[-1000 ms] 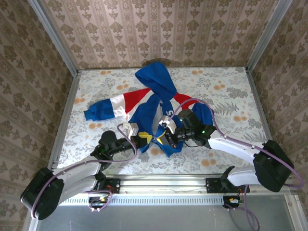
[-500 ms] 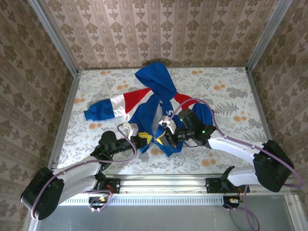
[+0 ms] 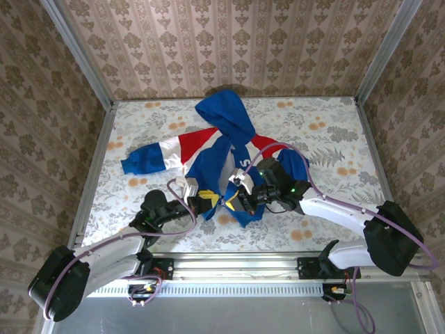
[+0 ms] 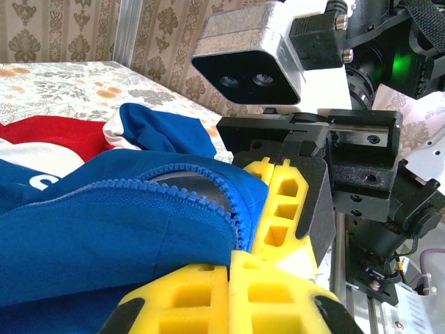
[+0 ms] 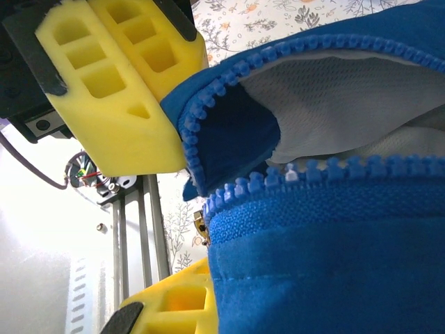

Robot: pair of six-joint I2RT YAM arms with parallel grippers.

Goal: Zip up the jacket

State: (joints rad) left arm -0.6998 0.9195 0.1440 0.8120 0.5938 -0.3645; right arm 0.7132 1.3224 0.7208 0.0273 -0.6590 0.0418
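Note:
The royal-blue hooded jacket point(image 3: 222, 149) lies on the table, hood toward the far side, one red-and-white banded sleeve stretched left. It is unzipped, and pale lining point(image 5: 334, 90) shows between the two rows of blue zipper teeth point(image 5: 306, 174). Both grippers meet at its near hem. My left gripper point(image 3: 206, 200) has its yellow fingers point(image 4: 174, 296) pressed together on the hem corner just below the zipper teeth point(image 4: 240, 226). My right gripper point(image 3: 236, 197) is shut on the other front edge; blue fabric covers its right finger point(image 5: 167, 306). A small metal zipper piece point(image 5: 201, 226) hangs at that edge's end.
The floral tablecloth point(image 3: 327, 139) surrounds the jacket, with patterned walls on three sides. A metal rail point(image 3: 236, 268) runs along the near edge by the arm bases. The right gripper's camera housing point(image 4: 247, 59) sits close in front of the left wrist.
The left gripper has stayed in place with the hem corner. The right gripper and the jacket hardly moved.

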